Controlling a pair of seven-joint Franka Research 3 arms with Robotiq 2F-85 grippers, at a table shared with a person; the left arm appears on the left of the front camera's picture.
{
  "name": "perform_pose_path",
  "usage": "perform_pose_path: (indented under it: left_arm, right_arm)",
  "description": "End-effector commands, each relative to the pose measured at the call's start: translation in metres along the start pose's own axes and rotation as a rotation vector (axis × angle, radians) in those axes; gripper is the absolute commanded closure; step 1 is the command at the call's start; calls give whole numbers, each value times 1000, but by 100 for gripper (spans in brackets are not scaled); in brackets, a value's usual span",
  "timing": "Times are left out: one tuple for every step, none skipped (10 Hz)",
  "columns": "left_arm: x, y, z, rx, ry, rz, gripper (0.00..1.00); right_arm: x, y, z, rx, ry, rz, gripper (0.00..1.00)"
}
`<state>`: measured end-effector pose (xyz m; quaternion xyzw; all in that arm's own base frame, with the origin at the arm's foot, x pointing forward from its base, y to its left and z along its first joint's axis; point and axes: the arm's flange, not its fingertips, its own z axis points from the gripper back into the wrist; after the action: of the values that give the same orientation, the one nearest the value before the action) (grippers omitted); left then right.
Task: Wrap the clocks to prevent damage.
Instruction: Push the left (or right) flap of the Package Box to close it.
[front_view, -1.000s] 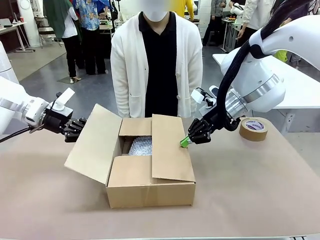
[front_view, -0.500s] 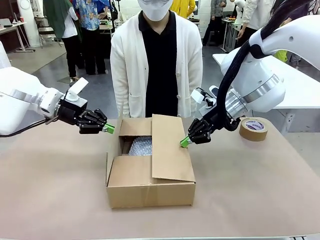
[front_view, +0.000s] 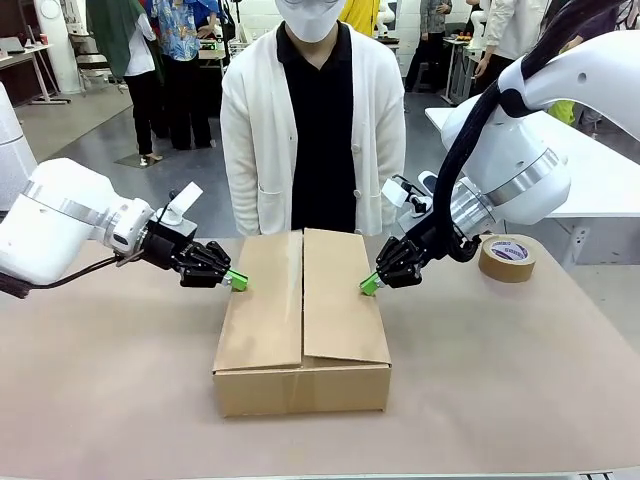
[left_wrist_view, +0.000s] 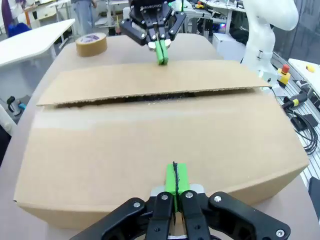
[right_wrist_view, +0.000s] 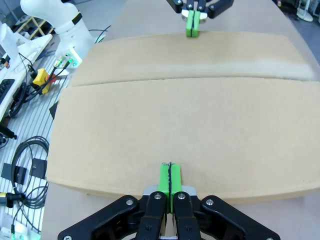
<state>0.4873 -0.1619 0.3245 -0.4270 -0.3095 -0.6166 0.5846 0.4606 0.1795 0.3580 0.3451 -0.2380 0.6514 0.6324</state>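
Front view: box (front_view: 300, 320) seam runs 12-to-6; left gripper (front_view: 236, 281) at its 9 o'clock, right gripper (front_view: 368, 286) at 3, both clenched empty; tape roll (front_view: 508, 258) nearer right.

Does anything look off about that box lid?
Slightly: on the cardboard box, the flap by the right gripper rides higher than the one by the left gripper, leaving a dark gap between them.
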Motion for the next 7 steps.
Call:
perform_pose_path:
  left_arm:
    - [-9,11,-11,10,59,35,100]
    - [-14,11,-14,11,73,40,100]
    - [-15,13,-13,25,104,40,100]
    - [-16,14,-13,45,146,33,100]
    - [-17,13,-13,50,152,45,100]
    - [-18,10,-9,68,158,57,100]
    - [4,6,-3,3,30,15,100]
  right_arm:
    - [-3,1,-5,-3,-5,-15,99]
    - [-3,1,-5,-3,-5,-15,99]
    - [-3,1,-5,-3,-5,-15,99]
    - [-3,1,-5,-3,-5,-15,99]
    - [-3,1,-5,-3,-5,-15,99]
    - [-3,1,-5,-3,-5,-15,99]
    - [-3,1,-5,-3,-5,-15,99]
